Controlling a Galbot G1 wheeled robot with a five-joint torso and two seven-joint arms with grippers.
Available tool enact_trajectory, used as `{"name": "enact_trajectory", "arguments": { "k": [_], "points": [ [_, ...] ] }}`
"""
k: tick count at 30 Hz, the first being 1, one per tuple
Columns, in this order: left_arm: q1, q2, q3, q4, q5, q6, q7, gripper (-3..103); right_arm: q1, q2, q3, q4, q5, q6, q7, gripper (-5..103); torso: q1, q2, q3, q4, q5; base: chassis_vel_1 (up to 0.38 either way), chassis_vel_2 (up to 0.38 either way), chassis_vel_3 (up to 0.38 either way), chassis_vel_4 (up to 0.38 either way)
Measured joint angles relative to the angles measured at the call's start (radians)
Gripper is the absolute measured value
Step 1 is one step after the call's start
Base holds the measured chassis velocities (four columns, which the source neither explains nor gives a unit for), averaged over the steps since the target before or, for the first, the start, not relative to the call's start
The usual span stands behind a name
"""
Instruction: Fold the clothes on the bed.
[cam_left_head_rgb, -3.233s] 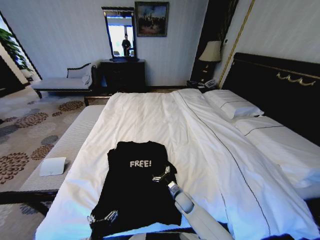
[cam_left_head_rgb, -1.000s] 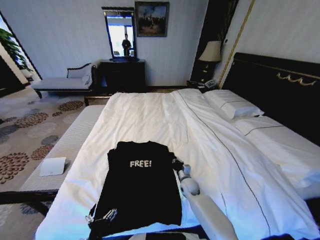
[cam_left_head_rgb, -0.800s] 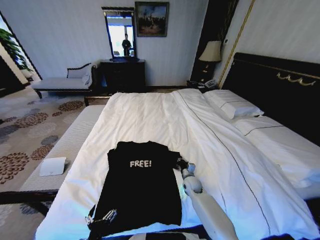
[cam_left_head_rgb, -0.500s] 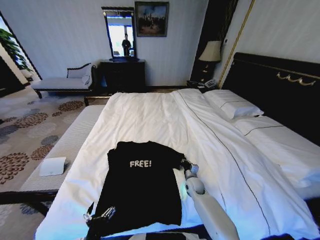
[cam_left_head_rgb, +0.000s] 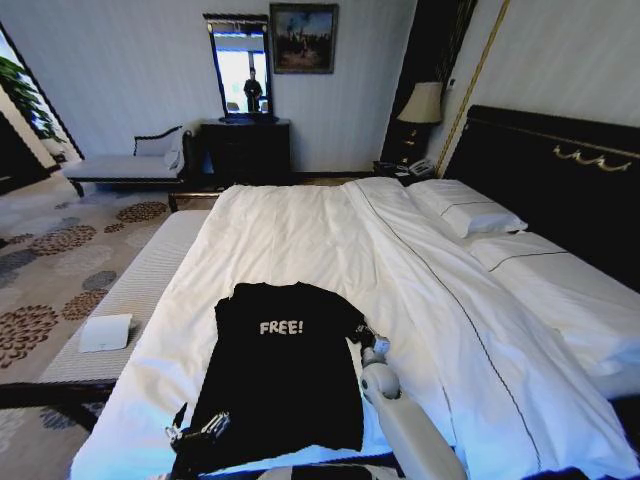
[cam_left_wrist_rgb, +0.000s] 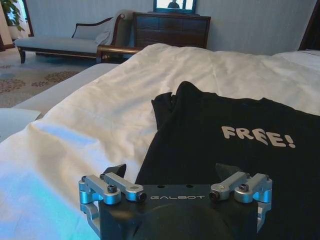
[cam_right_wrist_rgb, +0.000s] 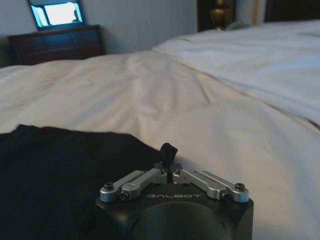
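Note:
The clothes are one black T-shirt with white "FREE!" lettering, lying flat on the near left part of the bed. My left gripper is at the shirt's near left hem corner. In the left wrist view the left gripper is open, its fingers spread wide just over the T-shirt. My right gripper is at the shirt's right edge, near the sleeve. In the right wrist view the right gripper is shut, with the edge of the T-shirt drawn up to its tips.
White pillows lie against the dark headboard on the right. A pale bench runs along the bed's left side with a white folded item on it. A dresser and chaise stand at the far wall.
My right gripper has moved from the shirt's upper right part out to its right edge, and the fabric there now reaches farther right. The left gripper has shifted slightly at the hem.

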Motion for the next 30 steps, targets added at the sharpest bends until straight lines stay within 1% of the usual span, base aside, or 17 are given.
{"name": "enact_trajectory", "arguments": {
  "k": [3, 9, 11, 13, 14, 19, 22, 25, 30],
  "points": [
    [0.0, 0.002, -0.002, -0.001, -0.009, -0.001, 0.0, 100, 0.031, -0.026, -0.04, 0.015, 0.011, 0.004, -0.024, 0, 0.0, 0.0, 0.0, 0.0001, 0.0001, 0.0, 0.0, 0.0, 0.0],
    [-0.001, 0.0, -0.004, 0.002, -0.011, -0.003, 0.0, 100, 0.073, -0.053, -0.104, 0.043, 0.021, 0.001, -0.068, 0, 0.0, 0.0, 0.0, 0.0, 0.0, 0.0, 0.0, 0.0, 0.0],
    [-0.001, 0.0, -0.009, 0.002, -0.011, -0.003, 0.001, 100, 0.099, -0.058, -0.148, 0.052, 0.019, -0.002, -0.085, 0, 0.0, 0.0, 0.0, 0.0, 0.0, 0.0, 0.0, 0.0, 0.0],
    [-0.002, -0.001, -0.014, 0.002, -0.011, -0.004, 0.001, 100, 0.122, -0.059, -0.187, 0.054, 0.019, -0.005, -0.093, 0, 0.0, 0.0, 0.0, 0.0001, -0.0001, 0.0, 0.0, 0.0, 0.0],
    [-0.002, -0.001, -0.014, 0.002, -0.011, -0.004, 0.001, 100, 0.122, -0.059, -0.187, 0.054, 0.019, -0.005, -0.093, 0, 0.0, 0.0, 0.0, 0.0001, -0.0001, 0.0, 0.0, 0.0, 0.0],
    [0.001, -0.012, -0.029, 0.0, -0.013, -0.004, 0.001, 100, 0.164, -0.039, -0.288, 0.024, 0.007, -0.008, -0.096, 0, 0.0, 0.0, 0.0, 0.0001, 0.0, 0.0, 0.0, 0.0, 0.0],
    [0.006, -0.018, -0.035, 0.0, -0.014, -0.007, 0.002, 100, 0.174, -0.027, -0.315, 0.002, -0.003, -0.007, -0.097, 0, 0.0, 0.0, 0.0, 0.0001, 0.0001, 0.0, 0.0, 0.0, 0.0],
    [0.011, -0.024, -0.042, 0.003, -0.016, -0.011, 0.005, 100, 0.184, -0.012, -0.343, -0.035, -0.036, 0.006, -0.107, 0, 0.0, 0.0, 0.0, 0.0001, 0.0001, 0.0, 0.0, 0.0, 0.0],
    [0.014, -0.025, -0.052, 0.006, -0.02, -0.015, 0.006, 100, 0.179, -0.01, -0.368, -0.069, -0.072, 0.028, -0.126, 0, 0.0, 0.0, 0.0, 0.0, 0.0, 0.0, 0.0, 0.0, 0.0]
  ]
}}
